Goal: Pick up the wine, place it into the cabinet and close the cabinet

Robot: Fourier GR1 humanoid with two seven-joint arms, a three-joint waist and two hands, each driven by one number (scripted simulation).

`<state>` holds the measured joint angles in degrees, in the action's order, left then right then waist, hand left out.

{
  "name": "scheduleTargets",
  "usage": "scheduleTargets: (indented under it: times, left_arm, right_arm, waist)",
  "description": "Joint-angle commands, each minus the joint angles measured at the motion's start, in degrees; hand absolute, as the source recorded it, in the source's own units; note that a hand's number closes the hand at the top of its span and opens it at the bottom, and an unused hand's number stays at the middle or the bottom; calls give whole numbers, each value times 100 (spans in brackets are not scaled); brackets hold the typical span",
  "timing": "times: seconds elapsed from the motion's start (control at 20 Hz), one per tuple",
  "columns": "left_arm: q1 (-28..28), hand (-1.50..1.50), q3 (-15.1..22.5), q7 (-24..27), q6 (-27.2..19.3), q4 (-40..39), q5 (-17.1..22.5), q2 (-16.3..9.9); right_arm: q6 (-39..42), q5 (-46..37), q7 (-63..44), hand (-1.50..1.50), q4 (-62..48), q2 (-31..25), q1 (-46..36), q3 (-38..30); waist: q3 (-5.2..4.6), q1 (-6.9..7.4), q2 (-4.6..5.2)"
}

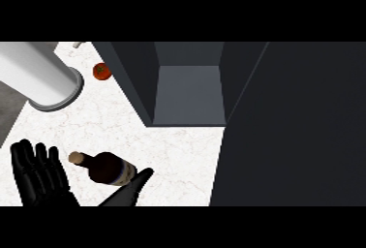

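Cabinet (pixel 190 92) top centre, dark grey, open, grey shelf inside; its door (pixel 293 126) fills the right side. Table (pixel 172 145) is white marble-look. Big white cylinder with a grey rim (pixel 43 80) top left. Left hand (pixel 36 174) lower left, fingers spread and straight, holding nothing. Wine bottle (pixel 107 168) stands on the table just beside it, cork up; pale label band, no readable text. Right hand (pixel 132 189): not in view, can't tell its state. Small red tomato (pixel 101 71) by the cabinet's left wall.

A dark wine bottle (pixel 107 168) with a cork stands on the white bench (pixel 172 150), near the open cabinet (pixel 190 92).
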<state>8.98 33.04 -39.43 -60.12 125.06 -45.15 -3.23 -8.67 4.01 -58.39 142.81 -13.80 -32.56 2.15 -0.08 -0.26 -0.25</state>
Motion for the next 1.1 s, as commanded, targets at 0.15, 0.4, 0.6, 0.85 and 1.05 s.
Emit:
scheduleTargets:
  times: [0.15,0.4,0.6,0.85,1.05]
  left_arm:
    - [165,-150,-175,889,-955,-535,1255,-530]
    - [329,-150,89,1793,-1328,-771,2283,-783]
    - [596,-150,405,2570,-1529,-955,2953,-836]
    - [427,-150,-22,3273,-1202,-1258,4005,-717]
    - [522,-150,-300,4293,-783,-1851,4724,-261]
  right_arm:
    - [-66,363,-409,-150,716,-16,46,-112]
    - [-66,456,-452,-150,595,-71,-61,-284]
    - [-139,187,-398,-150,718,68,21,27]
    - [-363,-199,-706,-150,683,101,-267,394]
    - [-115,304,-285,-150,354,-53,-239,-177]
  waist:
    - [-4,-8,2]
    - [-7,1,-4]
    - [-15,12,-18]
    - [-24,8,-28]
    - [-26,37,-16]
